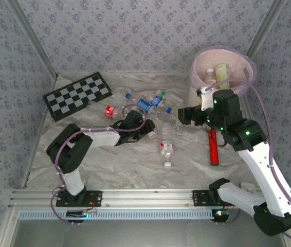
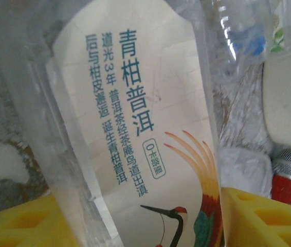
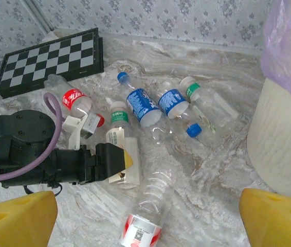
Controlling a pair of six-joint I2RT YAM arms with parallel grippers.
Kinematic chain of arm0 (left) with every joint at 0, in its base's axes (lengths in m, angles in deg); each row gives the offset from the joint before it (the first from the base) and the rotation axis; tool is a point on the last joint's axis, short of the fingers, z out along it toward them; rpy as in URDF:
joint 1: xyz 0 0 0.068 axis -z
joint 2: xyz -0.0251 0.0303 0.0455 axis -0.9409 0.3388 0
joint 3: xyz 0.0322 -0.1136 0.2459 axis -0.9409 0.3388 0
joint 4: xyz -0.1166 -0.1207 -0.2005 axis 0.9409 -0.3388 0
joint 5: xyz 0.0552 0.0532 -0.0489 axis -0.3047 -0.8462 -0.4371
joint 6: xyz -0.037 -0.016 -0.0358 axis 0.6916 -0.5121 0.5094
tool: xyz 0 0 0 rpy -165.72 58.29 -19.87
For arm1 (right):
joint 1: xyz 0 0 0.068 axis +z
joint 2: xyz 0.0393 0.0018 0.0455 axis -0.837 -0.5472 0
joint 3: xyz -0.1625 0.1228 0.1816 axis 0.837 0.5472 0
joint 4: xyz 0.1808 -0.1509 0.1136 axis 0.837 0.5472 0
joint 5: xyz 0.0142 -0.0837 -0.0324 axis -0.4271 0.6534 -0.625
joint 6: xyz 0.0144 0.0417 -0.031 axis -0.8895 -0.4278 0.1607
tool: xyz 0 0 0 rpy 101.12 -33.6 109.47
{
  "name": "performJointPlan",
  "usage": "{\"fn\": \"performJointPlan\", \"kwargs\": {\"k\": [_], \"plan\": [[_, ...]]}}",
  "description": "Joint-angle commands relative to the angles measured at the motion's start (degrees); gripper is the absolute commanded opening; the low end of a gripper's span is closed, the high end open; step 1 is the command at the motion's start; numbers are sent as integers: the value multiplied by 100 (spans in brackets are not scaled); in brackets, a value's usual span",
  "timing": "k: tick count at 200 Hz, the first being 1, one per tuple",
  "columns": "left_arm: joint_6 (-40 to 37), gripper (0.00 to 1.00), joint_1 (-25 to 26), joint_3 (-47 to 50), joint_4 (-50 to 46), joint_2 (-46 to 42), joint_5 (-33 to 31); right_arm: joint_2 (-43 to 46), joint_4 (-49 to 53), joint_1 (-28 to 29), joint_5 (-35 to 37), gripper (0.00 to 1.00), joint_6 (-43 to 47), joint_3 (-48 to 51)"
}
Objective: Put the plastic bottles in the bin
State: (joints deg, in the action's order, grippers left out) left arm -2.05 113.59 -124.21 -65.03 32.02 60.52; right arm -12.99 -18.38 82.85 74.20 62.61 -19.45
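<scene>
My left gripper [image 2: 135, 216] has a clear plastic bottle with a cream label and crane picture [image 2: 130, 118] filling the gap between its yellow fingers. The right wrist view shows that same bottle [image 3: 115, 136], green-capped, lying on the table with the left gripper [image 3: 125, 159] over it. Several more bottles lie behind it: two blue-labelled [image 3: 141, 105], a red-labelled one [image 3: 73, 99], a clear one [image 3: 207, 105]. My right gripper [image 3: 146, 218] hangs open above the table. The cream bin [image 1: 248, 72] with a pink liner stands far right and holds bottles [image 1: 221, 72].
A folded chessboard [image 1: 78, 95] lies at the far left. A red cylinder [image 1: 213, 146] lies under my right arm. One more bottle [image 1: 167, 149] lies alone in the middle. The bin wall [image 3: 284, 139] is close on my right gripper's right side.
</scene>
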Motion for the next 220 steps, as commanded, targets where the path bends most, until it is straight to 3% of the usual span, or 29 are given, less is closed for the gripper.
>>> {"fn": "performJointPlan", "kwargs": {"k": [1,25,51,79,108,157,194,220], "plan": [[-726,56,125,-131,-661,-542,-225,9,255,-16,-133,94,-438,90],[-1453,56,233,-171,-1169,-1051,-554,-21,23,-13,-539,94,-543,183],[-2640,57,262,20,-1241,-1751,-463,-237,-329,-9,-1316,95,-688,185],[-3860,56,278,500,-626,-2539,580,-771,-149,-120,-2411,95,-636,-206],[-4112,54,286,1010,135,-3160,1320,-1210,-564,-334,-3554,89,-755,-333],[-4205,50,416,926,342,-3216,2070,-1744,-1044,-350,-3910,84,-665,-460],[-4379,50,533,814,282,-3231,2138,-2266,-507,-395,-3063,87,-118,-842],[-4472,51,596,623,73,-3185,2232,-2463,-669,-528,-3469,84,-246,-907]]}}
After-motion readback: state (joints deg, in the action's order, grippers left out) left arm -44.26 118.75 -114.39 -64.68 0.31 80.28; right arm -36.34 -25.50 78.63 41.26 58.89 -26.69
